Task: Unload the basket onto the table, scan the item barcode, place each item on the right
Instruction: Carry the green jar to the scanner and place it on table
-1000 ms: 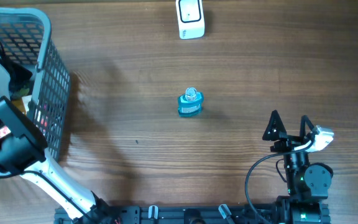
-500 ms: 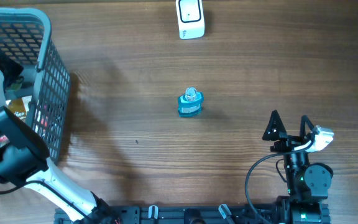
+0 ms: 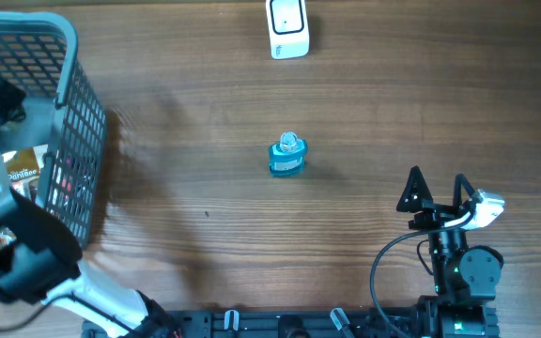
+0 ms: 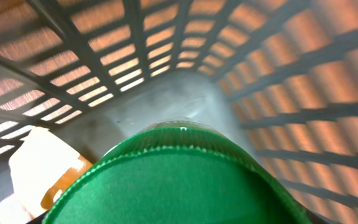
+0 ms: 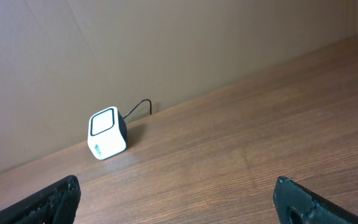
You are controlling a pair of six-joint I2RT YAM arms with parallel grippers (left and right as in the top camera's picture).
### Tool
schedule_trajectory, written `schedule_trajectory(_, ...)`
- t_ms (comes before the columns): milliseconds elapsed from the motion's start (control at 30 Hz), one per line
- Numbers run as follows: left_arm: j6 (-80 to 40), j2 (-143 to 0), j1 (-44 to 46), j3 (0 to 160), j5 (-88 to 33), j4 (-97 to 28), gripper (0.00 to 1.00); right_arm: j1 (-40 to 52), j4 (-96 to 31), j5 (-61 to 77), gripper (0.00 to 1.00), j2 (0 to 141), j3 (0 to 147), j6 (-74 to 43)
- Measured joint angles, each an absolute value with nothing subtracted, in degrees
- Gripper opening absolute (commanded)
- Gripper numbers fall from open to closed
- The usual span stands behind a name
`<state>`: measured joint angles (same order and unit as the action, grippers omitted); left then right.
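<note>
Left arm (image 3: 12,249) farther back, green-capped item (image 4: 179,177) tight in left hand (image 3: 4,99), above basket (image 4: 166,99) floor.

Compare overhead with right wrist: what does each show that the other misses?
Only overhead: the basket, the blue bottle mid-table and the left arm at the basket. Only right wrist: a black cable and the wall behind it. Both: the scanner, the wooden table and the open right gripper.

A wood-grain table (image 3: 186,244) runs back to a plain brown wall (image 5: 185,43).
</note>
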<state>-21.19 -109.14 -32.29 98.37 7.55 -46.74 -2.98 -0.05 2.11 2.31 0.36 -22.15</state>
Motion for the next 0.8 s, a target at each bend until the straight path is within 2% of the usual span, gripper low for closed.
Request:
schedule_trajectory(400,-26.1,-87.0,-32.2,98.3,-9.2,-47.2,0.58,-3.0,-0.1,2.1,1.0,2.3,0.4,-22.2)
schedule_trajectory(533,-29.6,-83.7,-29.7,98.3,-15.6,-44.3,0.58,-3.0,-0.1,2.1,1.0,2.3,0.4,-22.2)
schedule_trajectory(667,-33.8,-83.4,-19.0,98.2,-20.1,-41.3,0.59,-3.0,0.0,2.1,1.0,2.3,0.4,-22.2)
schedule_trajectory(800,-34.7,-84.0,-0.6,98.1,-14.3,-39.9,0.59,-3.0,-0.1,2.1,1.0,2.3,0.4,-22.2)
